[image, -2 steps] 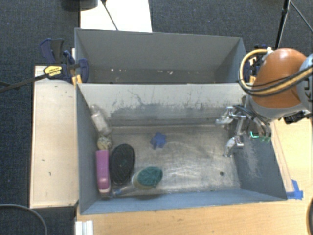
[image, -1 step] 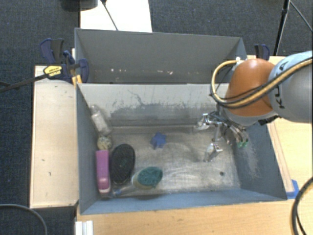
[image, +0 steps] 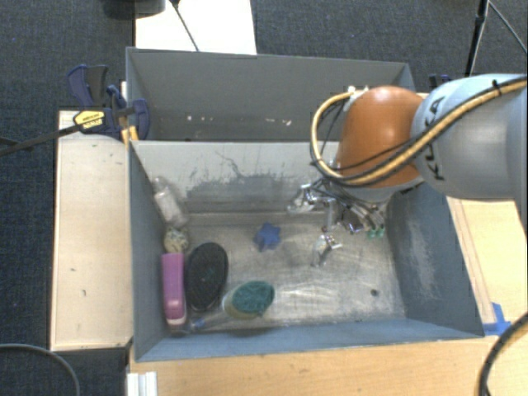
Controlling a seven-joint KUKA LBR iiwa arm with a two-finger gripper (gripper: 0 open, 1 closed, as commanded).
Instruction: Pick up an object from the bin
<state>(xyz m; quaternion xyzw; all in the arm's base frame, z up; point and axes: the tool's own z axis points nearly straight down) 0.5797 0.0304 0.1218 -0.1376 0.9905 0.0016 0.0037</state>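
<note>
My gripper (image: 322, 225) hangs over the right middle of the bin floor, under the orange wrist cover. It stands open, and nothing shows between its metal fingers (image: 324, 246). A small blue crumpled thing (image: 266, 236) lies on the floor just to its left, apart from it. A small green bit (image: 377, 233) peeks out by the gripper's right side, close to the right wall.
Along the left wall lie a clear little bottle (image: 167, 204), a small round speckled thing (image: 176, 240), a pink bar (image: 172, 287) and a black oval brush (image: 206, 275). A green round thing (image: 250, 297) sits at the front wall.
</note>
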